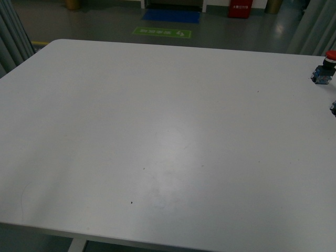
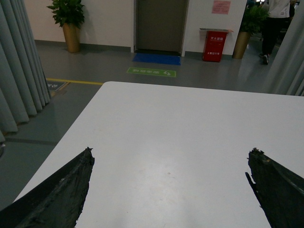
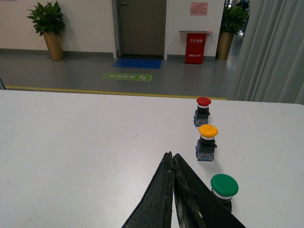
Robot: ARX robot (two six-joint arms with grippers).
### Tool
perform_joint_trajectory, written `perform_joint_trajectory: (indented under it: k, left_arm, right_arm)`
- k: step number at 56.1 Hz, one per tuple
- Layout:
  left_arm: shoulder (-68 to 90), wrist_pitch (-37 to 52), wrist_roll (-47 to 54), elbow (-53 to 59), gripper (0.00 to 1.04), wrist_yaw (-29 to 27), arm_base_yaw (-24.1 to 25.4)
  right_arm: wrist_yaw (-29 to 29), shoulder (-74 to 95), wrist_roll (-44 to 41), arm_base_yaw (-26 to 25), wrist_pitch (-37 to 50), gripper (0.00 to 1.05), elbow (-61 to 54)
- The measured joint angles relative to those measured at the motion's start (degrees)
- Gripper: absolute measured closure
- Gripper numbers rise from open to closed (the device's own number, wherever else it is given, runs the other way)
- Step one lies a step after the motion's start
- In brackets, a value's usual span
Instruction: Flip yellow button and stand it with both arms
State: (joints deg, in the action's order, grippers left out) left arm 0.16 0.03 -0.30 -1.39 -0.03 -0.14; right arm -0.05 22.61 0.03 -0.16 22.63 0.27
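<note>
You have a wide white worktop (image 1: pixel 157 131) in front of you, and neither arm shows in the front view. At the right edge of that frame a red button (image 1: pixel 329 56) stands on its blue-and-black base, with another dark item just below it, cut off by the frame so you cannot tell what it is.

In the right wrist view, the right gripper (image 3: pixel 172 159) reaches out low over the worktop with its two dark fingers pressed together, tips touching, nothing between them. Ahead of it three buttons stand in a row, all upright with caps up: the red one furthest, the yellow button (image 3: pixel 207 141) in the middle right of the frame, and a green button (image 3: pixel 223 188) at the lower right, just beside the gripper's fingers and partly hidden by them. The yellow button stands apart from both neighbours.

In the left wrist view, the left gripper (image 2: pixel 171 156) is spread wide, its fingers (image 2: pixel 61 190) at the lower corners of the frame over bare worktop, holding nothing.
</note>
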Motion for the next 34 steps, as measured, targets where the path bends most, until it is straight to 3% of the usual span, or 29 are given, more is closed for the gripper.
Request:
perform_joint_trajectory:
  k: [34]
  left_arm:
    - [0.0,0.0,0.0,0.0,0.07,0.0,0.0]
  right_arm:
    - [0.0,-12.0,0.0,0.0,-11.8,1.01,0.0]
